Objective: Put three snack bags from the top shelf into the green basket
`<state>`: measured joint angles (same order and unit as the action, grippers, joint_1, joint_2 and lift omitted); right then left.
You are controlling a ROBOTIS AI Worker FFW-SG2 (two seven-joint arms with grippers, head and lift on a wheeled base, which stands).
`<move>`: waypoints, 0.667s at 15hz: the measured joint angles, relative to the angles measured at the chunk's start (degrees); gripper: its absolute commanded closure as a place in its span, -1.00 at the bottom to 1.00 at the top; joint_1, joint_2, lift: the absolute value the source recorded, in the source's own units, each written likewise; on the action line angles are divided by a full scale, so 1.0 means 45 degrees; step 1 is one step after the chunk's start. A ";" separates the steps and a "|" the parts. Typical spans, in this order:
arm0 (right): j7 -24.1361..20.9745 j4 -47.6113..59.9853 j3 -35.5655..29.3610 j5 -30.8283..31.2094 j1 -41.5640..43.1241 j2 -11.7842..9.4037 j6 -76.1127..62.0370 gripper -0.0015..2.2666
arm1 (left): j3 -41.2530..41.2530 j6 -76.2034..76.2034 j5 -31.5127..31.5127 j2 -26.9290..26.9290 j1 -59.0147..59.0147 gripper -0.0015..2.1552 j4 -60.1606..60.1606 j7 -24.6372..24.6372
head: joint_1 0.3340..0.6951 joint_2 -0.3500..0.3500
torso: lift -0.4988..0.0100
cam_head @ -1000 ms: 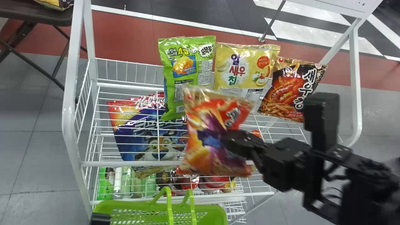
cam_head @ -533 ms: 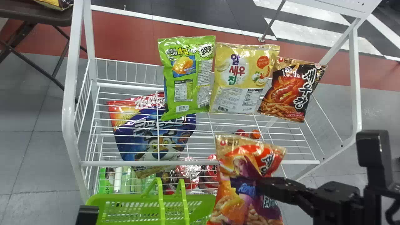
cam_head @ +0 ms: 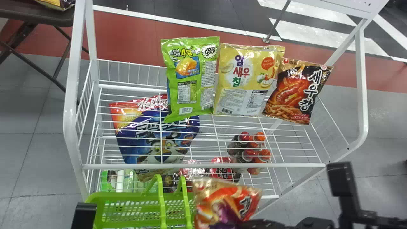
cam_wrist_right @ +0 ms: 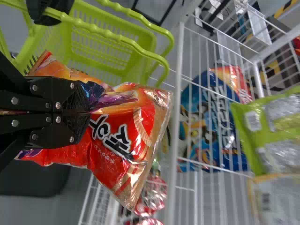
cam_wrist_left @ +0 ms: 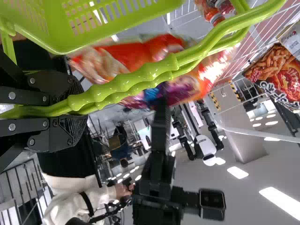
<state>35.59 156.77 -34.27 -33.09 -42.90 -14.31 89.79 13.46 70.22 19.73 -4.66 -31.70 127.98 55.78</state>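
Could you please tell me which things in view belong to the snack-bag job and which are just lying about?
In the job:
- green basket, held by the left gripper
- red-orange snack bag, in the right gripper
- top-shelf green, yellow and black-and-red bags, likely candidates

Just there:
- blue cereal bag, below
- capped bottles

A glossy orange-red snack bag [cam_head: 222, 200], plump and creased where it is pinched, is held up in front of the white wire top shelf [cam_head: 203, 165], near the right end of the green basket [cam_head: 127, 196], whose slotted plastic sides rise to an open mouth with two raised handles [cam_head: 162, 206]. Along the back of that shelf, side by side, are a bright green snack bag [cam_head: 192, 78], a pale yellow snack bag [cam_head: 246, 79] and a black-and-red snack bag [cam_head: 297, 92], the last one tilted rightward
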 measured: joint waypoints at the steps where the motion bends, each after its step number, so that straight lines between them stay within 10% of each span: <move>1: -0.0020 -0.0377 0.0555 0.0212 -0.0013 -0.0009 0.0000 0.98 | 0.0015 0.0041 0.0007 0.0000 0.0005 0.99 0.0056 -0.0024 | 1.00 -1.00 | 0.77; 10: -0.0363 -0.3798 0.4066 0.1655 0.0551 -0.0183 -0.1456 0.98 | 0.0288 0.0282 -0.0018 -0.0006 -0.0091 0.99 0.0431 -0.0091 | 1.00 -1.00 | 0.77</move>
<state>33.95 139.68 -15.97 -25.64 -40.42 -15.13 83.23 14.75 71.49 19.64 -4.68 -32.11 129.92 55.37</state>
